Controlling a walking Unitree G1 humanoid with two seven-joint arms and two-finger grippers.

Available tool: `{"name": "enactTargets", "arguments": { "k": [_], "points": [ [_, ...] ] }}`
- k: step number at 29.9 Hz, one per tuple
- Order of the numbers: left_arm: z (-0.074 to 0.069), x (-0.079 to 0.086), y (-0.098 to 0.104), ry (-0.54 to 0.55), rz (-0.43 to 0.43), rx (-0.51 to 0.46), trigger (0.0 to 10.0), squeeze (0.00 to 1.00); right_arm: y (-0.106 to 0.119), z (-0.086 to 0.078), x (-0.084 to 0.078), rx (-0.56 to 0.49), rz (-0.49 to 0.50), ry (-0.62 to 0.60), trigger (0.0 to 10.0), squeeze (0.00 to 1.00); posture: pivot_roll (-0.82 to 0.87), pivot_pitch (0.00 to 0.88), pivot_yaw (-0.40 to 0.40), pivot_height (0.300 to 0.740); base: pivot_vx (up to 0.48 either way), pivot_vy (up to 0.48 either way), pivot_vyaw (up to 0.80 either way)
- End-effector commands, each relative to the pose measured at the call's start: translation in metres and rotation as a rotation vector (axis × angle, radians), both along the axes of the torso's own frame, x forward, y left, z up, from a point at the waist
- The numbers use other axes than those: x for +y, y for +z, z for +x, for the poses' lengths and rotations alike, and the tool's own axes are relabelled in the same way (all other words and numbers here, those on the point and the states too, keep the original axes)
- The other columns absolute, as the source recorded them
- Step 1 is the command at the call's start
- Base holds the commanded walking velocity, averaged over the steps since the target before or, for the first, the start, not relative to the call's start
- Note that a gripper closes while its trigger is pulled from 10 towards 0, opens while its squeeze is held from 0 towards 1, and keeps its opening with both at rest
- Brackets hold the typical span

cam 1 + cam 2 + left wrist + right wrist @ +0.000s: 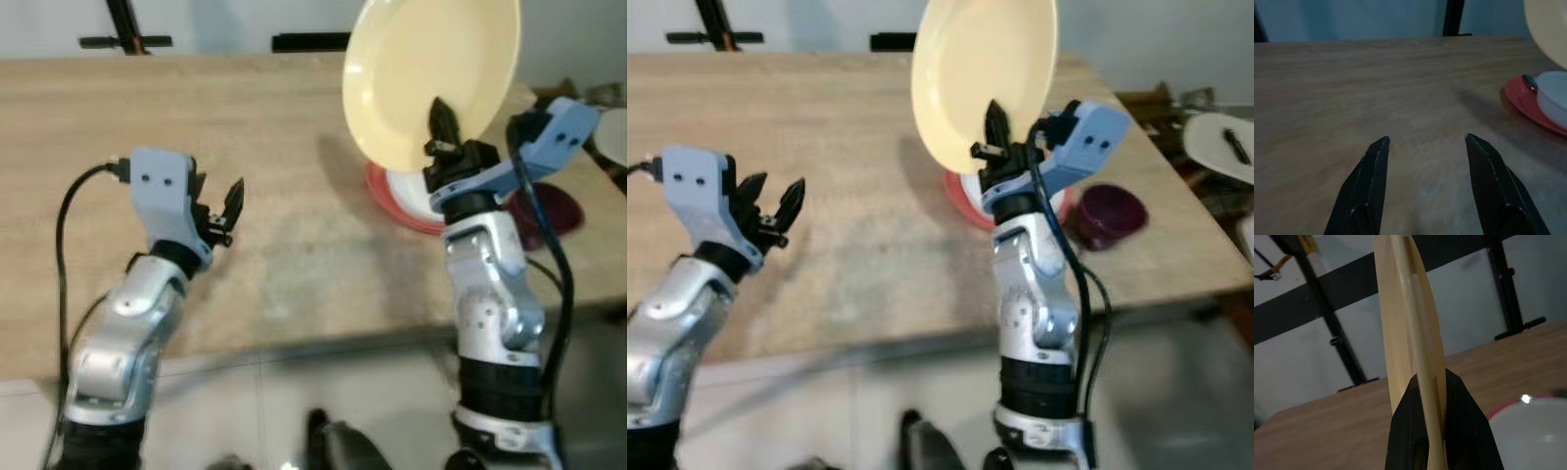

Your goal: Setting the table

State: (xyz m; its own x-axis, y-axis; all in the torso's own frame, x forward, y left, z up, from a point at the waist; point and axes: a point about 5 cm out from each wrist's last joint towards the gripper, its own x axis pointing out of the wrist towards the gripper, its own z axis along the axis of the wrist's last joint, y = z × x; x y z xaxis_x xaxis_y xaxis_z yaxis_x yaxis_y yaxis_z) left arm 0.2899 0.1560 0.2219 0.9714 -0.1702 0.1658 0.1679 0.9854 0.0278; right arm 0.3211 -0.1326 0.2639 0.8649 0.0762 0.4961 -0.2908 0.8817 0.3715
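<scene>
Plate lifted on edge above the table, not yet set down.

Cream plate (431,78) is held nearly upright by its lower rim, pinched between the closed fingers of the right gripper (443,125), well above the wooden table (196,117) on the right side. Directly beneath and behind it, a white bowl (1553,97) rests on a red plate (1522,98) with what looks like a spoon handle at its rim; a dark maroon bowl (1110,215) sits just right of these. The left gripper (223,211) hovers low over bare tabletop at the near left, fingers spread wide and holding nothing. Risk is judged as slippage: only a narrow rim grip is seen, so the tall plate could pivot or drop onto the crockery below if tilted quickly. The free space to the left looks safer for placement.
</scene>
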Motion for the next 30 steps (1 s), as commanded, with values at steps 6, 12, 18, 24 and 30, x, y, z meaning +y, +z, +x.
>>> {"name": "enactTargets", "arguments": {
  "k": [6, 12, 18, 24, 30],
  "points": [
    [-0.0012, 0.0, -0.0019, 0.004, 0.0, 0.004, 10.0, 0.0, -0.0016, -0.0011, 0.0009, -0.005, -0.012, 0.0, 10.0, 0.0, -0.02, 0.114, -0.003, 0.74, -0.316, 0.0, 0.0],
    [-0.0021, -0.0006, -0.0022, 0.0, -0.001, 0.005, 10.0, 0.0, -0.0012, -0.0014, 0.0002, -0.008, -0.014, -0.002, 10.0, 0.0, -0.03, 0.118, -0.004, 0.74, -0.314, 0.0, 0.0],
    [-0.001, -0.0002, -0.0047, 0.001, 0.004, 0.017, 10.0, 0.0, -0.0014, 0.0001, -0.0017, -0.001, -0.016, -0.011, 10.0, 0.0, -0.04, 0.125, 0.004, 0.74, -0.306, 0.0, 0.0],
    [0.0022, 0.0015, -0.0028, 0.0, 0.004, 0.014, 10.0, 0.0, -0.0008, 0.0011, -0.0034, -0.001, -0.008, -0.016, 10.0, 0.0, -0.04, 0.129, 0.007, 0.74, -0.303, 0.0, 0.0],
    [0.0037, 0.0019, -0.003, 0.006, -0.003, 0.018, 10.0, 0.0, -0.0022, 0.0024, -0.0045, 0.007, -0.005, -0.019, 10.0, 0.0, -0.04, 0.134, -0.005, 0.74, -0.295, 0.0, 0.0]
  ]
}}
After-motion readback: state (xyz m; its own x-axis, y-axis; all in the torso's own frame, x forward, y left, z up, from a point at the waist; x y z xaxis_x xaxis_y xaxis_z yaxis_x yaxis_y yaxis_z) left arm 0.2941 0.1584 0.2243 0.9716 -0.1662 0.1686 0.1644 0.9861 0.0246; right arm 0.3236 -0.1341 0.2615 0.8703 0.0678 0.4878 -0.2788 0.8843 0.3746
